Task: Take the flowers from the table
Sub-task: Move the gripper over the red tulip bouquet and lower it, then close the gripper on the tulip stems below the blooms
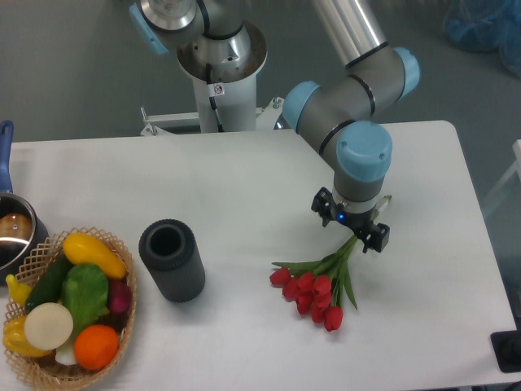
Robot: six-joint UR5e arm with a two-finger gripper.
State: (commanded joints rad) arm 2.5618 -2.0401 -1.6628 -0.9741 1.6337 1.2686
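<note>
The flowers (316,287), red tulip buds on green stems with green leaves, lie on the white table (244,187) right of centre, buds toward the front. Their stems run up and to the right under my gripper (351,224). The gripper points down over the upper stems with its two dark fingers spread to either side of them. The stem part under the gripper is hidden. The fingers are not touching the stems, but I cannot tell whether they touch the table.
A dark grey open cylinder (172,260) stands left of the flowers. A wicker basket (41,254) of vegetables and fruit sits at the front left corner. A metal pot (12,232) is at the left edge. The arm's base (218,57) stands behind the table.
</note>
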